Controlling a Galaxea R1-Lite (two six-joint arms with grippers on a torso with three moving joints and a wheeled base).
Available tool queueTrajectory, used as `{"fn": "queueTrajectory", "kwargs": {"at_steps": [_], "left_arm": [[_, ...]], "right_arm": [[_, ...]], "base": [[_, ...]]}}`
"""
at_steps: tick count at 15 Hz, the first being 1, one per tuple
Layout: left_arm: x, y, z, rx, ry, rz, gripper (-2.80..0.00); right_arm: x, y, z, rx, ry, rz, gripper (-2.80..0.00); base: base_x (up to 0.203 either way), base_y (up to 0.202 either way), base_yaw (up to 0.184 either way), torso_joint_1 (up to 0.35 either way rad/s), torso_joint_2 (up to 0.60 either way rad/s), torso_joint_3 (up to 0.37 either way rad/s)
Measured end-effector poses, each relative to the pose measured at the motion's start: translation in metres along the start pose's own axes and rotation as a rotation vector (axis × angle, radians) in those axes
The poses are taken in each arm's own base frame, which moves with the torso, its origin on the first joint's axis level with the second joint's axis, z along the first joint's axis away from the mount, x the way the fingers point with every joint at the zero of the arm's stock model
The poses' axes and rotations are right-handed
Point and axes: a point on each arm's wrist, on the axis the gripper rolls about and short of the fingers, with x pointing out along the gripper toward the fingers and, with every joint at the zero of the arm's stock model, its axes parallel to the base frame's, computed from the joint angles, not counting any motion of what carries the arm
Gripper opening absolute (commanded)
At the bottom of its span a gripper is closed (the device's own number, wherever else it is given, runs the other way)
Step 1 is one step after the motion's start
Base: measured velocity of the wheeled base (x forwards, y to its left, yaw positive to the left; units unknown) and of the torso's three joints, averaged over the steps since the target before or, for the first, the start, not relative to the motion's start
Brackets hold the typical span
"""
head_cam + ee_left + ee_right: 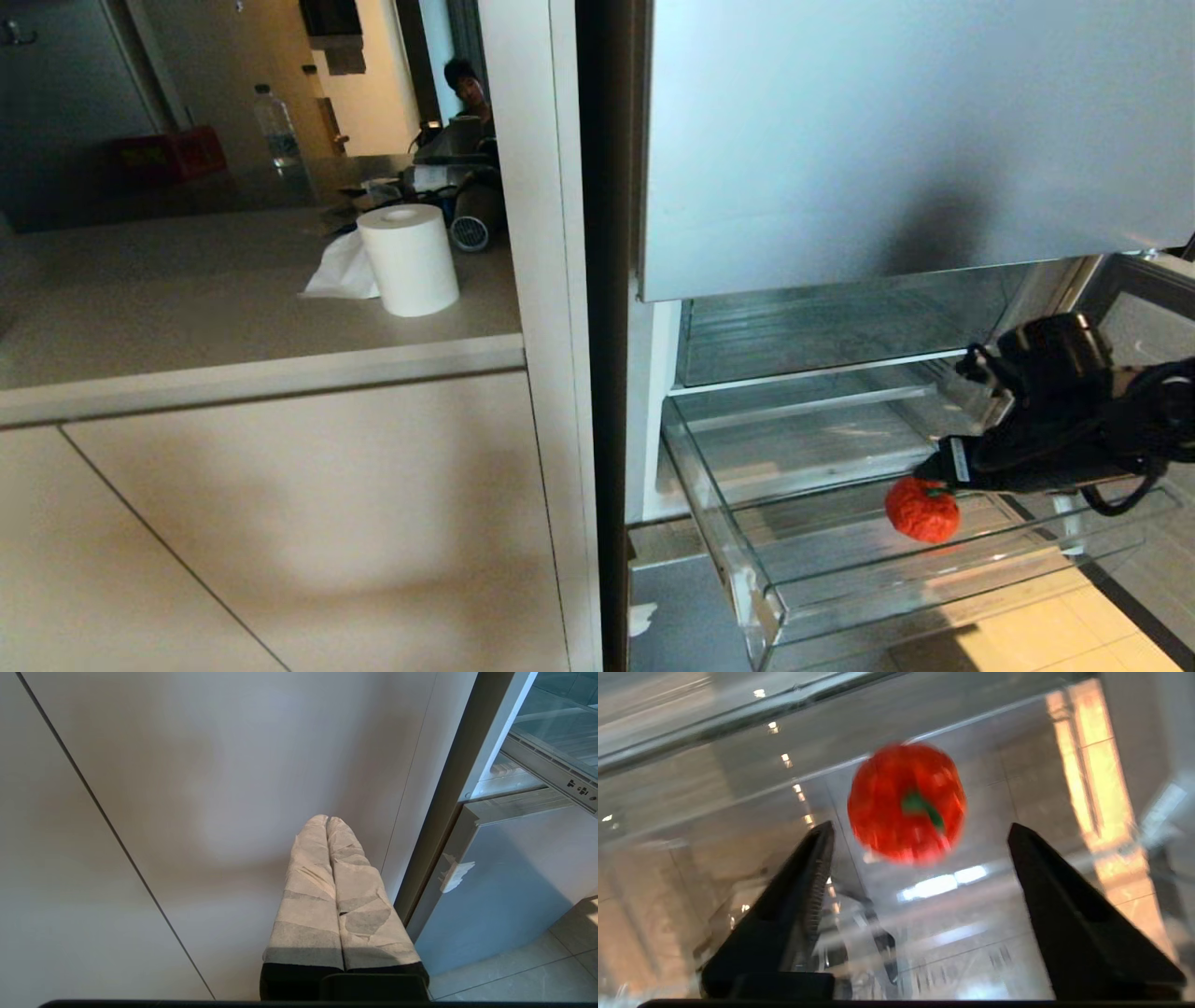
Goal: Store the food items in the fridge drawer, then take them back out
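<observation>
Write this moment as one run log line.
right claw: open, above tomato | tomato: free, in fridge drawer | left claw: shut, parked

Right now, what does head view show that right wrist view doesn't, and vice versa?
Head view only: paper towel roll on the counter, the pulled-out fridge drawer seen whole, a person in the background.
Right wrist only: the right claw standing open, its fingers apart.
Both: the tomato in the drawer, beyond the claw.
</observation>
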Motion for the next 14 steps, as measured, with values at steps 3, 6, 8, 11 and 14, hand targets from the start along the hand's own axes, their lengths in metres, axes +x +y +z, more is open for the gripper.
{"fn": "queueTrajectory", "kwargs": {"at_steps": [3,6,8,11,14], "left_arm": [[0.0,0.0,0.0,0.0,0.0,0.0,-2.8],[0.0,0.0,0.0,0.0,0.0,0.0,-2.8],[0.0,0.0,0.0,0.0,0.0,0.0,-2.8],[0.0,0.0,0.0,0.0,0.0,0.0,-2.8],[0.0,0.0,0.0,0.0,0.0,0.0,-2.8]], "right_arm": [[0.028,0.003,0.007,-0.001,0.03,0.002,0.0],[0.045,0.005,0.005,-0.004,0.062,-0.001,0.0],[0.054,0.004,0.002,-0.004,0.085,-0.005,0.0],[0.063,0.004,-0.001,-0.005,0.109,-0.008,0.0],[0.068,0.004,-0.004,-0.002,0.126,-0.01,0.0]], "base": [[0.0,0.0,0.0,0.0,0.0,0.0],[0.0,0.0,0.0,0.0,0.0,0.0],[0.0,0.0,0.0,0.0,0.0,0.0],[0.0,0.0,0.0,0.0,0.0,0.0],[0.0,0.0,0.0,0.0,0.0,0.0]]}}
